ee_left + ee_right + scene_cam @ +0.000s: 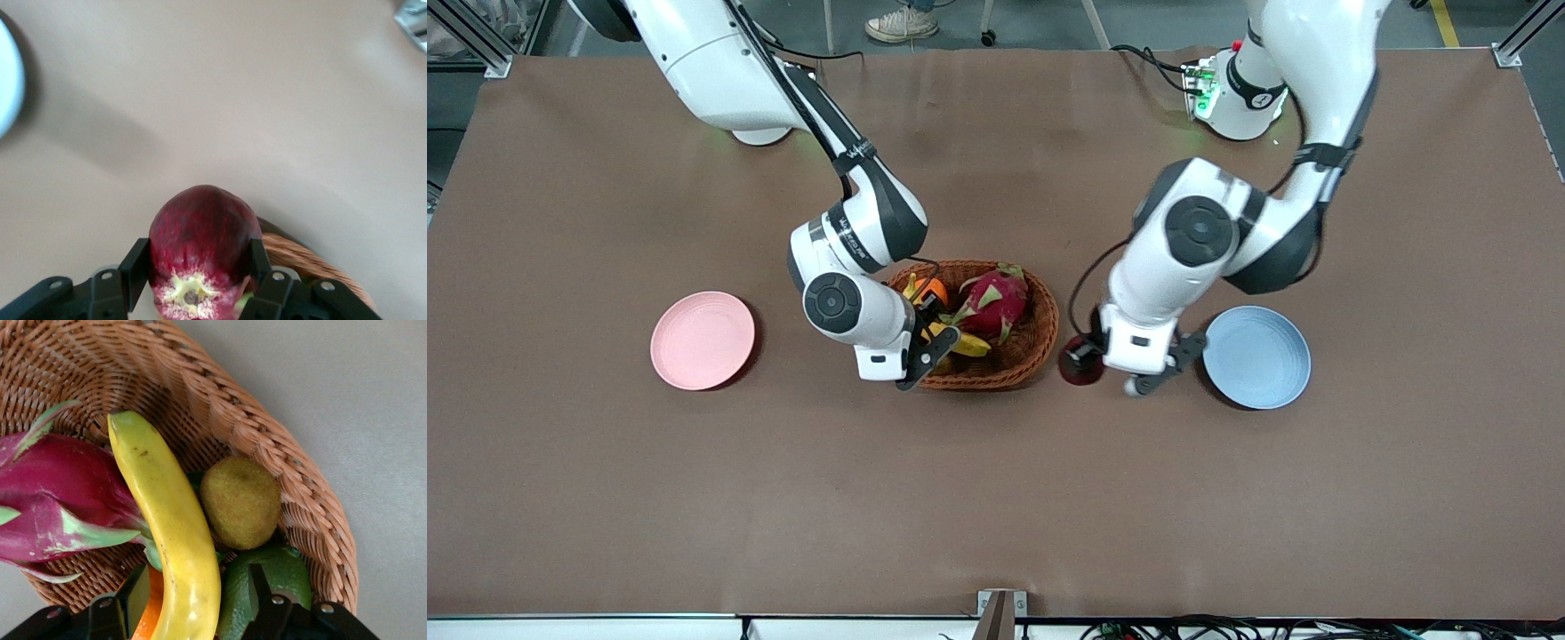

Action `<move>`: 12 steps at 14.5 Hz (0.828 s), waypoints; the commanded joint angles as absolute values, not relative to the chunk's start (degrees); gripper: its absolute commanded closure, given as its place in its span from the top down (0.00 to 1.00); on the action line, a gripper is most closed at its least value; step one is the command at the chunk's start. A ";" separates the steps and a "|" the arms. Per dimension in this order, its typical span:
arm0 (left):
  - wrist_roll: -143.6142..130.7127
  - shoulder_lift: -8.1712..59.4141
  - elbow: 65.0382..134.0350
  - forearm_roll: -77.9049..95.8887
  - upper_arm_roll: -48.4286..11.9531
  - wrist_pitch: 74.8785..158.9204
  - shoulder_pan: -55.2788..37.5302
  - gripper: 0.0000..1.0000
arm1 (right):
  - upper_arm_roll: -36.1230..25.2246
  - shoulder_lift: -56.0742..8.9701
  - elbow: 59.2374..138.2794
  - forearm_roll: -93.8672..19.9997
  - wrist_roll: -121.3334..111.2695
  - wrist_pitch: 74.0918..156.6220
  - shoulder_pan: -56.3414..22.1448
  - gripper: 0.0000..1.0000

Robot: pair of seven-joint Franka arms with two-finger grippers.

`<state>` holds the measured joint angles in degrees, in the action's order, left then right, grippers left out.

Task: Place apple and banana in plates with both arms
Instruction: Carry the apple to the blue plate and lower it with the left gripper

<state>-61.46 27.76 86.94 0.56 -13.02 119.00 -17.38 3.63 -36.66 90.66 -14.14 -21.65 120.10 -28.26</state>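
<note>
My left gripper [1087, 357] is shut on the dark red apple [1078, 372] and holds it high over the table between the wicker basket and the light blue plate [1258, 357]. In the left wrist view the apple [200, 233] fills the gripper [197, 263], and the plate's edge [7, 80] shows. My right gripper [934, 342] is open inside the basket. Its fingers [133, 597] straddle the yellow banana [170, 527], which lies in the basket [969, 345]. The pale pink plate [703, 340] sits toward the right arm's end.
The oval wicker basket [1040, 333] stands mid-table between the plates. It holds a pink dragon fruit [991, 302], an orange fruit [934, 289], a brown kiwi [240, 500] and a green fruit [280, 577]. Its rim [313, 263] shows close by the apple.
</note>
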 commanded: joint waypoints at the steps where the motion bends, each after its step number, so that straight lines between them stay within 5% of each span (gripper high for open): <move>1: -51.90 25.75 88.68 -0.18 -13.36 112.87 -11.45 0.07 | 3.87 -37.00 90.44 -15.38 -24.52 119.88 -28.21 0.68; 12: -31.13 24.70 98.87 -7.54 -13.45 112.67 1.82 0.08 | 3.87 -37.53 90.53 -15.21 -25.48 119.88 -28.65 0.64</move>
